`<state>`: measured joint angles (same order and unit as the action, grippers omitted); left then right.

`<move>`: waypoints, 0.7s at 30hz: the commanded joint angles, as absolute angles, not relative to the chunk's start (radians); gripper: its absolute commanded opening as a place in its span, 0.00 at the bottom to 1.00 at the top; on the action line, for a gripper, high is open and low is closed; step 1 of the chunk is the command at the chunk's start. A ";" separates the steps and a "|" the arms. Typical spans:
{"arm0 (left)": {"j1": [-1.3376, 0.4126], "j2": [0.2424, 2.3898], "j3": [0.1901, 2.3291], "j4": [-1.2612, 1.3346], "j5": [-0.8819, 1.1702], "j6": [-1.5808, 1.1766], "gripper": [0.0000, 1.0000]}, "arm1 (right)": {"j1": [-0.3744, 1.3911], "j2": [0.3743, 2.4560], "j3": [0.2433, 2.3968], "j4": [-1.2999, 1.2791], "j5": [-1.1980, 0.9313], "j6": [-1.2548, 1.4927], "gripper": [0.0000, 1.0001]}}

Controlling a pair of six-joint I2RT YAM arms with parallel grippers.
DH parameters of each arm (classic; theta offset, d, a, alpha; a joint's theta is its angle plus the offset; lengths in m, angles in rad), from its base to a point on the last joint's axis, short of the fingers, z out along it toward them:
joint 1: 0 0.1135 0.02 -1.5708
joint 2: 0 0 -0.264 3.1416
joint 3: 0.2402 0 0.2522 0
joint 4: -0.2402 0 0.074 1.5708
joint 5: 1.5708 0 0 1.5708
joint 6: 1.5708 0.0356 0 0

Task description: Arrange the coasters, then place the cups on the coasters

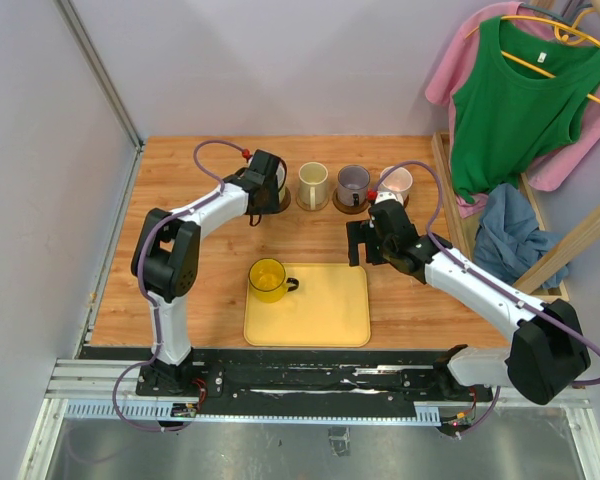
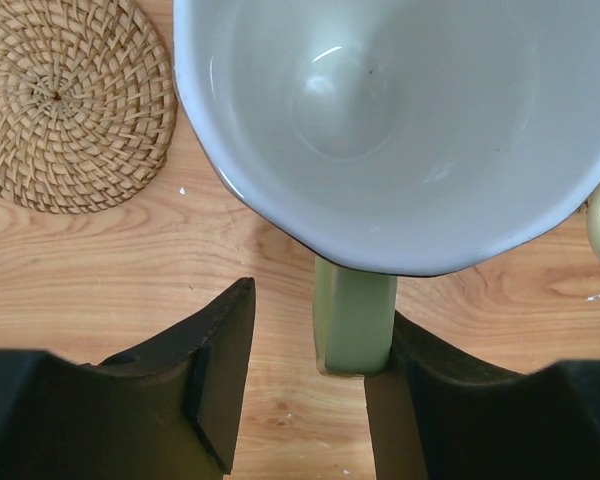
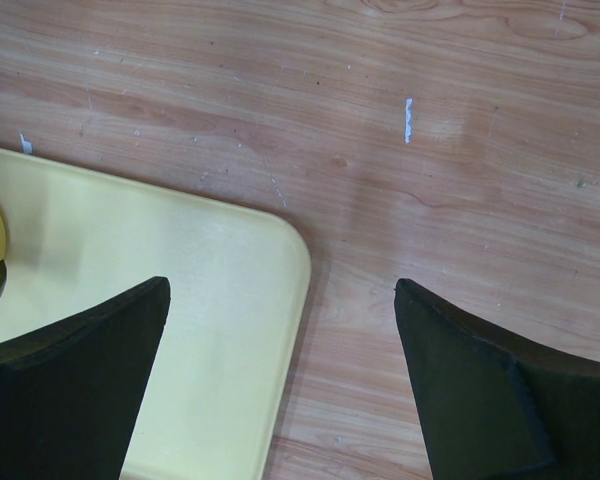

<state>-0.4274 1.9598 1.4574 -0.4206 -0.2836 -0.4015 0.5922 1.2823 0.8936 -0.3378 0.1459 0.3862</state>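
The left jaws stand apart around the handle of the green cup (image 2: 400, 120), one finger touching it, beside a woven coaster (image 2: 65, 100) on the table (image 2: 280, 290). The right jaws gape wide over the tray (image 3: 130, 260) corner. The yellow cup (image 1: 268, 280) sits on the tray.

Five cups (image 1: 267, 279) (image 2: 380, 110) (image 1: 313, 182) (image 1: 353, 181) (image 1: 397, 180) — yellow, white, cream, grey, pink. Several coasters (image 2: 65, 100) (image 1: 313, 206) (image 1: 350, 208) plainly seen — one bare, the others under cups. One tray (image 1: 325, 315). Two arms (image 1: 170, 262) (image 1: 480, 288).
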 commanded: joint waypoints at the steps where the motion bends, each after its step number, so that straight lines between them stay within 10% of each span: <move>1: -0.422 1.915 1.447 -0.414 -0.323 -0.408 0.50 | 0.577 1.270 0.901 -0.327 0.134 0.403 0.95; 12: -0.423 1.792 1.373 -0.376 -0.213 -0.412 0.63 | 0.577 1.272 0.900 -0.319 0.104 0.379 0.93; 21: -0.433 1.557 1.227 -0.356 -0.196 -0.440 0.67 | 0.577 1.337 0.927 -0.267 -0.093 0.338 0.53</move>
<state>-0.4290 1.6634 1.2842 -0.3847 -0.1959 -0.4198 0.5922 1.3006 0.8936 -0.3050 0.0280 0.3656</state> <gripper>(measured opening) 0.674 0.582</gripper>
